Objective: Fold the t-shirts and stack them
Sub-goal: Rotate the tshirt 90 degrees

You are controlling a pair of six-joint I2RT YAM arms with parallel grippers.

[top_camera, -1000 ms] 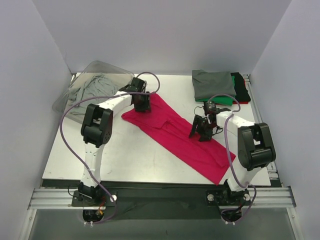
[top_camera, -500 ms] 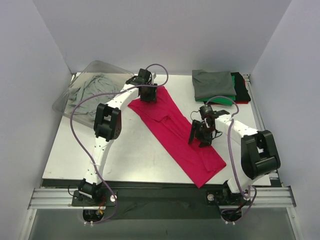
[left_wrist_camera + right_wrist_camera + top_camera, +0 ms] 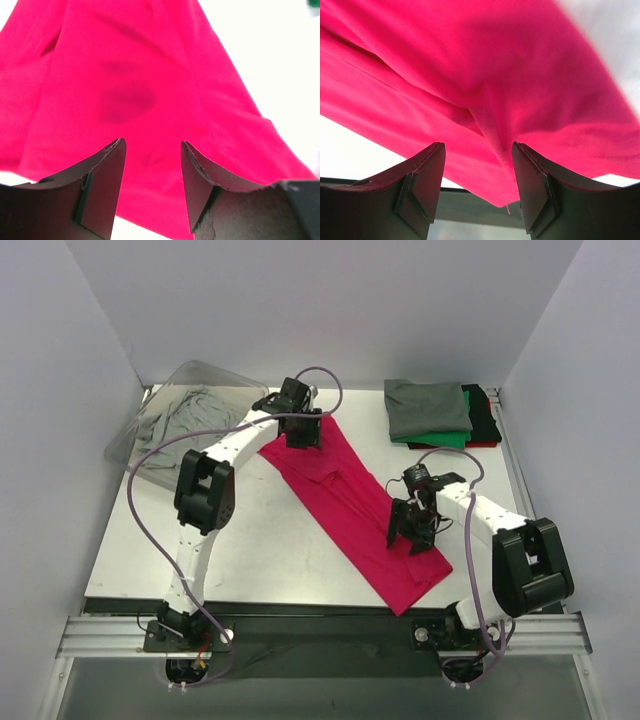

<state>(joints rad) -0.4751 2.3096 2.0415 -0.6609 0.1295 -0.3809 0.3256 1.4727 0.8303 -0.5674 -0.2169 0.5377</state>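
**A:** Where does the magenta t-shirt (image 3: 350, 505) lie from the two hands?

**B:** It lies on the surface (image 3: 230, 550) as one long band. Its long axis runs on a diagonal from far centre-left to the near right. The left hand (image 3: 303, 432) hangs over the far end, and the right hand (image 3: 412, 532) is over the band past its middle, toward the near end. Each arm is nearest its own end, so neither needs to cross over.

**A:** Is either one clamped on the cloth?

**B:** Not that I can see. From the left wrist, the fingers (image 3: 102, 185) stand apart with smooth magenta cloth showing in the gap and nothing pinched. From the right wrist, those fingers (image 3: 422, 187) also stand apart, and a raised crease of the shirt runs toward the gap without being gripped.

**A:** So what does the next move turn on?

**B:** I'd say on that axis. To halve the band, one end must travel along the diagonal onto the other. The near end looks the likelier one to lift, because the dark grey t-shirt (image 3: 428, 405) topping the folded stack sits far right, on the right arm's side. The clear bin (image 3: 190, 375) is well apart on the far left.
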